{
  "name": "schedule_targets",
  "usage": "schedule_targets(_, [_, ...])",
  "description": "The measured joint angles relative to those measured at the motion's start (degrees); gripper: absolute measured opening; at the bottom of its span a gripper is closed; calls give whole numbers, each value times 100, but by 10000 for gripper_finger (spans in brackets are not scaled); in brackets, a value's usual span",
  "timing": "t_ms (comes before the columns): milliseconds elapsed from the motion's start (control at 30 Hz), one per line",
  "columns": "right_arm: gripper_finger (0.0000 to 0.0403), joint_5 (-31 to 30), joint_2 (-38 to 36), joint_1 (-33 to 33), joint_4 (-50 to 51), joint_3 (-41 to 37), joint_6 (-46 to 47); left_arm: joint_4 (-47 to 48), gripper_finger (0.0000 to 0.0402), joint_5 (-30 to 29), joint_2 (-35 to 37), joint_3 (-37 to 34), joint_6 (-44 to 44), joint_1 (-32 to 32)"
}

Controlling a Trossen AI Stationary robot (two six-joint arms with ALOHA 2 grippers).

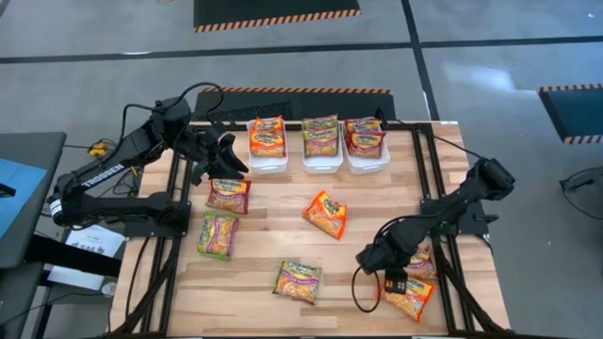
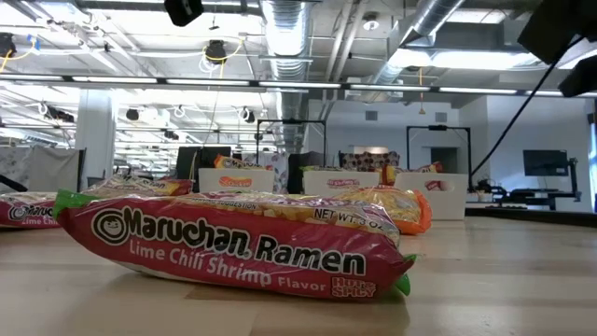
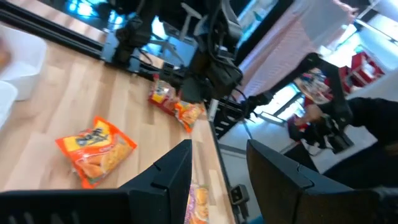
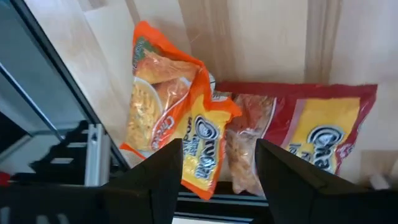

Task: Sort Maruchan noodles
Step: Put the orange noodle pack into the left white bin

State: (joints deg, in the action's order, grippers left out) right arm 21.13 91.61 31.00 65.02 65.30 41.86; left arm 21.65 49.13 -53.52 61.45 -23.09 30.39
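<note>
The right gripper [image 1: 388, 268], at five o'clock on the table [image 1: 367, 282], hangs partly open and empty over an orange packet [image 4: 180, 124] overlapping a red one [image 4: 311, 130], probably its next pick. Toward ten o'clock, the left gripper [image 1: 226, 155] waits open, empty, beside sorted bins [image 1: 320, 155].

Three white bins [image 1: 320, 162] stand side by side along the far edge of the wooden table [image 1: 273, 240].
</note>
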Motion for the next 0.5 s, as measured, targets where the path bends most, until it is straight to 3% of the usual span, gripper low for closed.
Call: schedule_targets(500, [226, 183, 676, 4, -285, -321, -604, 106, 137, -373, 0, 0, -17, -221])
